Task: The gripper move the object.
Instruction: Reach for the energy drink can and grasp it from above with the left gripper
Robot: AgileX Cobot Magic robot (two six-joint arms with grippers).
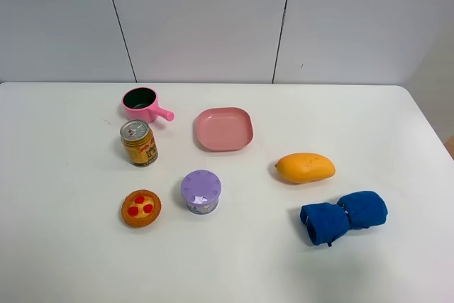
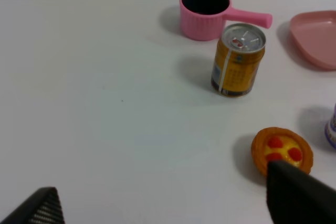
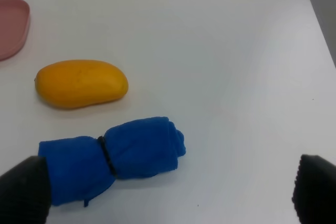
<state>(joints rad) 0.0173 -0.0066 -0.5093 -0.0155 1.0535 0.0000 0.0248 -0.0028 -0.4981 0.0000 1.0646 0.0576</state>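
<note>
We see the drink can [image 1: 139, 142] standing upright on the white bench [image 1: 64, 175], on the left half in the high view, silver pull-tab top up. The pink pot [image 1: 142, 103] is just behind it, handle pointing right. The pink plate [image 1: 224, 129] lies to the can's right. A small tart [image 1: 141, 208] with red pieces is nearer the front edge, and the purple lidded cup [image 1: 201, 191] sits beside the tart.

On the right half are a mango [image 1: 305, 167] and a rolled blue cloth [image 1: 344, 216], near each other but apart.

Left end effector [image 2: 163, 192]: jaws wide apart, holding nothing, well short of the can [image 2: 238, 60]; one finger overlaps the tart in the wrist view.

Right end effector [image 3: 170, 187]: jaws also wide apart and empty, near the blue cloth, with the mango beyond it.
</note>
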